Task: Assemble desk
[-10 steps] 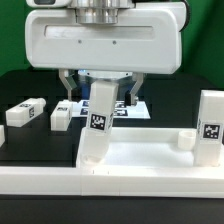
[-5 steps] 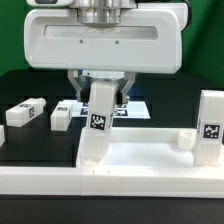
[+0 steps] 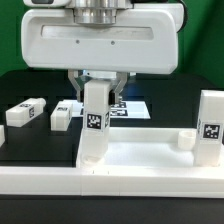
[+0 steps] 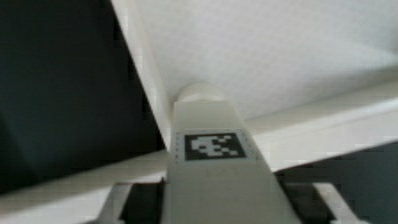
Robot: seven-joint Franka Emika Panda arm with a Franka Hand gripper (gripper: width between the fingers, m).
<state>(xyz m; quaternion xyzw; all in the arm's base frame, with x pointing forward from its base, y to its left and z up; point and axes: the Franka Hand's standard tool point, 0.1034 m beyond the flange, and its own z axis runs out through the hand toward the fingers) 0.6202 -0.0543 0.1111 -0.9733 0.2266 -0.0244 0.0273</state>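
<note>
Bright, even light from above; the white plastic tray-like tabletop (image 3: 150, 150) is close to glare, with soft shadows only; the wrist view is blurred throughout, and the white block leg (image 4: 214, 125) looks soft-edged.

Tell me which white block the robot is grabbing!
Find the big white tabletop in front. On its corner at the exterior view's left stands one leg. Only this one sits between the fingers; the other legs are untouched.

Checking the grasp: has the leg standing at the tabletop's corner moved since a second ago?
Yes. The standing leg went from tilted to upright: its top swung toward the exterior view's left while its foot stayed at the tabletop corner.
</note>
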